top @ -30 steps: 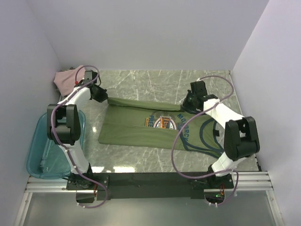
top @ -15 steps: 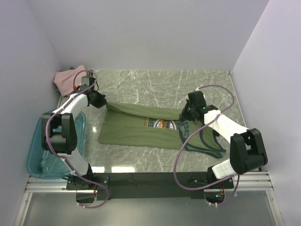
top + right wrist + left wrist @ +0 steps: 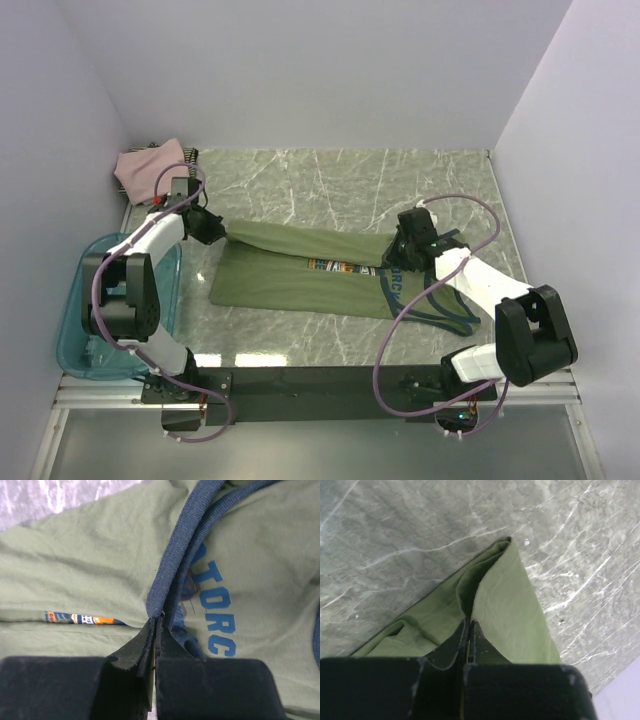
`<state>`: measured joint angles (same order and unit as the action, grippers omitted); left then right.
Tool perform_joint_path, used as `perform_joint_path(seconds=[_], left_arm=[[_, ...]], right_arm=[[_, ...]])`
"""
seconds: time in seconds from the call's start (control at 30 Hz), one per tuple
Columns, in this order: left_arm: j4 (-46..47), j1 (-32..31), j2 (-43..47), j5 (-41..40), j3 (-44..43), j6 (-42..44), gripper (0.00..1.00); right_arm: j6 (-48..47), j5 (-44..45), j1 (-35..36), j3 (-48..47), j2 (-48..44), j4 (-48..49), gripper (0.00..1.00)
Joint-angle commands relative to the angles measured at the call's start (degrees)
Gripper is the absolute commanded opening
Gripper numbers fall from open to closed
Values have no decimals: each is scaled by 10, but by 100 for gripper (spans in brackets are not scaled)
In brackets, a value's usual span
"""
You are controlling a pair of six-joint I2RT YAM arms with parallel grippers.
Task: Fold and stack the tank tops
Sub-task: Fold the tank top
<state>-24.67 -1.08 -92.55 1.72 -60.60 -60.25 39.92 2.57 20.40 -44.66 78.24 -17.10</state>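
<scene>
The olive-green tank top point(image 3: 290, 275) lies on the marble table, its far long edge folded over toward the near side, covering part of the orange-blue graphic. My left gripper point(image 3: 218, 232) is shut on the shirt's far left corner; in the left wrist view the green cloth point(image 3: 505, 605) runs from the closed jaws. My right gripper point(image 3: 398, 252) is shut on the navy trim point(image 3: 175, 565) at the shirt's right end. The dusty-pink tank top point(image 3: 148, 166) is bunched in the far left corner. The dark striped one peeks out from behind it.
A teal plastic bin point(image 3: 90, 330) stands at the left near edge beside the left arm. White walls close in the table at the back and both sides. Bare marble point(image 3: 350, 180) lies beyond the shirt.
Both grippers have moved toward the near side, drawing the shirt's far edge over itself. The fold now covers more of the chest graphic.
</scene>
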Motion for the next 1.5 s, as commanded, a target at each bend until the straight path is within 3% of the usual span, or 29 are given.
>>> perform_joint_path(seconds=[0.0,1.47], left_arm=[[11,6,27,3,11,14,1],[30,24,52,14,120,28,1]], right_arm=[[10,20,8,14,-23,15,0],[16,28,28,76,-23,41,2]])
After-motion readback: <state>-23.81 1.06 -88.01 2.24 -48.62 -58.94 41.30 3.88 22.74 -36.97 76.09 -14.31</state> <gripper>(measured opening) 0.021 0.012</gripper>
